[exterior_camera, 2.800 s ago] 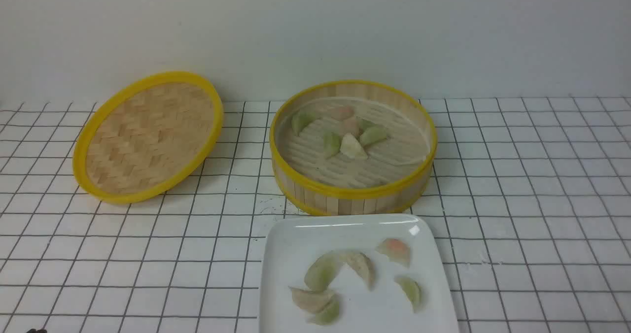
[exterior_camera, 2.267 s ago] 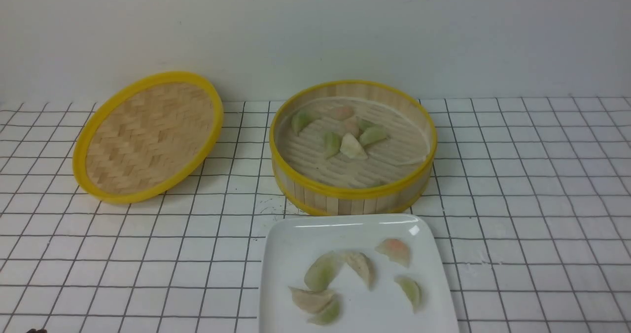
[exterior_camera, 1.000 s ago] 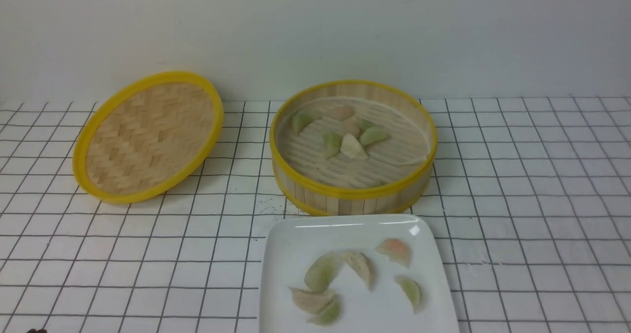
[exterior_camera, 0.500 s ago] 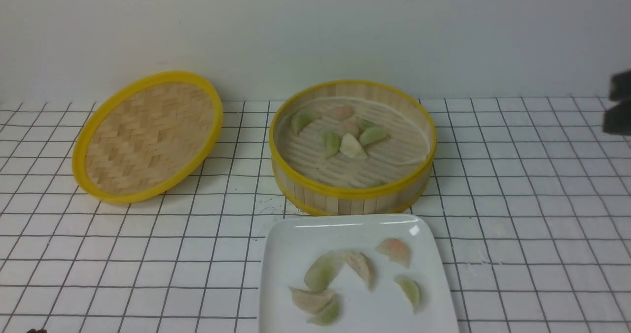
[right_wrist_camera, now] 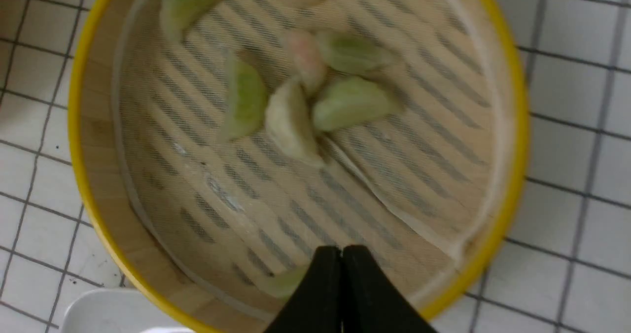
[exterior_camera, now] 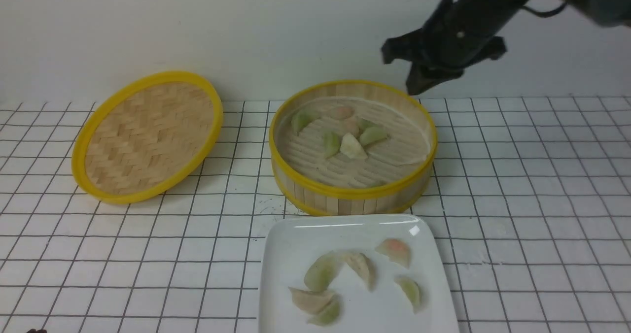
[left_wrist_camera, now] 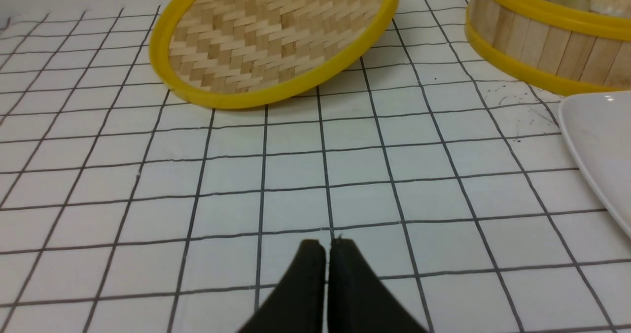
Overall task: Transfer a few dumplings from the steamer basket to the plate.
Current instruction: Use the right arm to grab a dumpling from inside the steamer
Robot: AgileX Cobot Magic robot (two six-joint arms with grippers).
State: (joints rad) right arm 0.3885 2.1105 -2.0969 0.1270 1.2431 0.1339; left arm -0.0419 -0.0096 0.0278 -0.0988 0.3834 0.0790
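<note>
6 dumplings (exterior_camera: 320,271) on plate (exterior_camera: 296,234), lower centre; "a few" arguably met. More sit in basket (exterior_camera: 345,202). Right gripper (exterior_camera: 414,86), upper right: fingers pressed together, empty. Left gripper (left_wrist_camera: 328,244) likewise.

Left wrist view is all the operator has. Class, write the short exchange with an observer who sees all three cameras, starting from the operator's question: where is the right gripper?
Observer: The right gripper hangs above the steamer basket, near its far right rim.
Operator: Open or shut?
Observer: Shut. The right wrist view shows its jaws pressed together with nothing between them.
Operator: I see only the plate's edge. Anything on it?
Observer: Six dumplings lie on the plate.
</note>
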